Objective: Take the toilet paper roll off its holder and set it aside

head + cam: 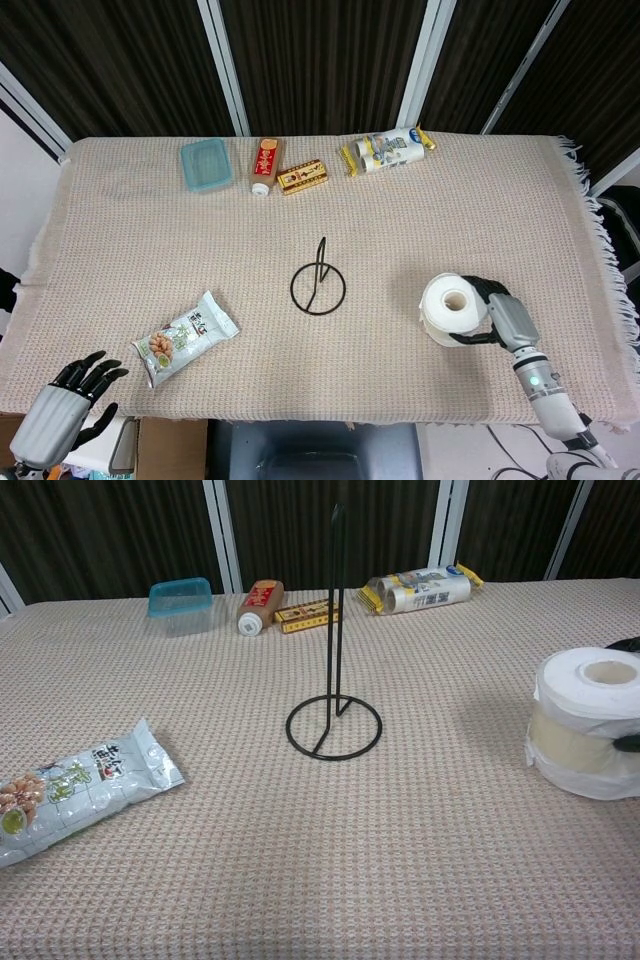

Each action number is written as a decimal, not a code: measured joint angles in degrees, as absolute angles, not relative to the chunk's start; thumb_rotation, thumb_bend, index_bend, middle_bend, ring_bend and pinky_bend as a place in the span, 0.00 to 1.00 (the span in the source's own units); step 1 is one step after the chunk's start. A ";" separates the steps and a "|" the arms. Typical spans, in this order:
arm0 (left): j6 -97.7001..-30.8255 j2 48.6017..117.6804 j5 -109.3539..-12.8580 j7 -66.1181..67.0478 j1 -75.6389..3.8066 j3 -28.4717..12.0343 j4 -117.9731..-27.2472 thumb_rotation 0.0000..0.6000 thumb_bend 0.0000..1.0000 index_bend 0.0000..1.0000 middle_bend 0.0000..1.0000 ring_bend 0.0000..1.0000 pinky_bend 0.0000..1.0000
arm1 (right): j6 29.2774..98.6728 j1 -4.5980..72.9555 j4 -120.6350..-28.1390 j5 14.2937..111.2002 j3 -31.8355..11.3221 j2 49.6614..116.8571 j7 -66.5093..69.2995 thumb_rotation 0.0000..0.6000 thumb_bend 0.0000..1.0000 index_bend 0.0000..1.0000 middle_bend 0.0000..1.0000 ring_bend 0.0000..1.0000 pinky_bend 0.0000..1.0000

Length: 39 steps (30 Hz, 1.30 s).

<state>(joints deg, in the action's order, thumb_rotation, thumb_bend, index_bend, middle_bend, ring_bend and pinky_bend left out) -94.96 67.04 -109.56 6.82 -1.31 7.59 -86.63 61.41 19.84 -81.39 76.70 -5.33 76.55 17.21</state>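
White toilet paper roll in loose clear wrap (452,307) standing upright, core hole up, on the beige woven cloth of the tabletop (130,230), well to the right of the black wire holder with ring base and bare upright rod (318,286); right robot hand (497,318) wrapped around the roll's right side, dark fingers (470,338) curled against it front and back; in the chest view only dark fingertips visible at the right edge beside the roll (592,720); left robot hand (62,410) at the near left corner, off the cloth, fingers spread, gripping nothing. Along the far edge: teal lidded plastic box (208,164); red-labelled bottle lying down (264,165); small red-and-gold carton (301,176); yellow-ended silver snack packet (387,150). Near left: white printed snack bag lying flat (184,338).
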 measured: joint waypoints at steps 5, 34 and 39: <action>-94.89 66.99 -109.42 6.82 -1.31 7.61 -86.62 1.00 0.40 0.30 0.27 0.17 0.30 | 60.35 19.92 -83.62 76.68 -4.75 73.77 17.54 1.00 0.10 0.00 0.04 0.00 0.01; -95.86 65.27 -102.91 6.48 0.67 5.44 -89.28 1.00 0.39 0.31 0.27 0.18 0.31 | 84.79 9.14 -101.36 71.17 -5.08 58.76 -14.49 1.00 0.09 0.01 0.04 0.00 0.02; -95.45 64.90 -102.92 5.92 0.53 5.47 -89.39 1.00 0.40 0.31 0.27 0.18 0.31 | 84.22 8.64 -100.54 71.84 -4.78 59.68 -14.52 1.00 0.09 0.01 0.04 0.00 0.03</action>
